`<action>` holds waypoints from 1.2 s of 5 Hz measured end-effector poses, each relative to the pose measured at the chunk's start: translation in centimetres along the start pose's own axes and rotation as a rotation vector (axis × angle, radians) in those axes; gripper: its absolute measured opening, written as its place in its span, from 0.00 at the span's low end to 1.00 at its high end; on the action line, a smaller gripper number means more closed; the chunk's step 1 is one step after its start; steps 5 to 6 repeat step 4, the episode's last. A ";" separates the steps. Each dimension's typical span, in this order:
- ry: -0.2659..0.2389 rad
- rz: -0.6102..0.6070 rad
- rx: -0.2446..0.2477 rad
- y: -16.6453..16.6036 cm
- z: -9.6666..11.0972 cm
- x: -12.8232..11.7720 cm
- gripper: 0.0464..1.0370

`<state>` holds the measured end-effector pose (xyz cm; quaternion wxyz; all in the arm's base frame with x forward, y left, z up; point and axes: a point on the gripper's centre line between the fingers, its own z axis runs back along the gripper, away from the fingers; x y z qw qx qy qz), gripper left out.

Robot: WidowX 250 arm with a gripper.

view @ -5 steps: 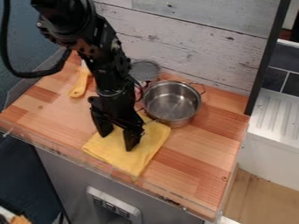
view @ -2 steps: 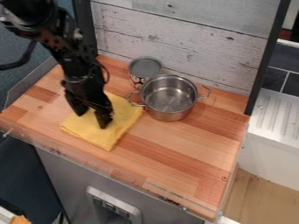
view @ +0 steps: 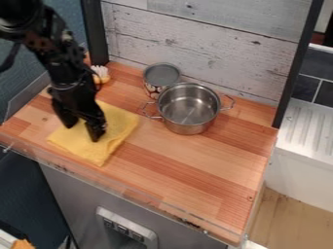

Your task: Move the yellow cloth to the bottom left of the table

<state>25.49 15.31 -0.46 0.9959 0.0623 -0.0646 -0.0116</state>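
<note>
We have the yellow cloth [view: 118,121] on the left part of the worktop [view: 201,170], flat, lying at an angle, one corner pointing at the front edge and close to it. Its left corner sits near the front edge too, toward the front left corner.

End effector [view: 83,132] is right over the cloth, pointing down, fingers apart with yellow showing between them. We call it wide. Whether the tips press on the fabric, we can't tell. The black arm [view: 62,63] comes in from the upper left.

Right of the cloth, apart from it, we get a metal pot [view: 189,108], upright, open top, two wire handles, the left one pointing toward the cloth. Behind it and to the left, a can with a grey lid [view: 162,74], upright, patterned side; can't tell if it touches the pot. Near the back left corner, partly behind the arm, a brush [view: 100,71] with pale bristles.

Further out we note a weathered plank wall [view: 201,48] along the back edge and a white ridged drainboard [view: 311,129] beyond the right edge.
</note>
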 end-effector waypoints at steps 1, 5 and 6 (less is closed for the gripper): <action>0.006 -0.008 -0.034 -0.1 0.1 0.2 0.96; 0.021 0.009 -0.051 0.0 5.0 1.5 0.96; 0.021 0.009 -0.051 0.0 5.0 1.5 0.96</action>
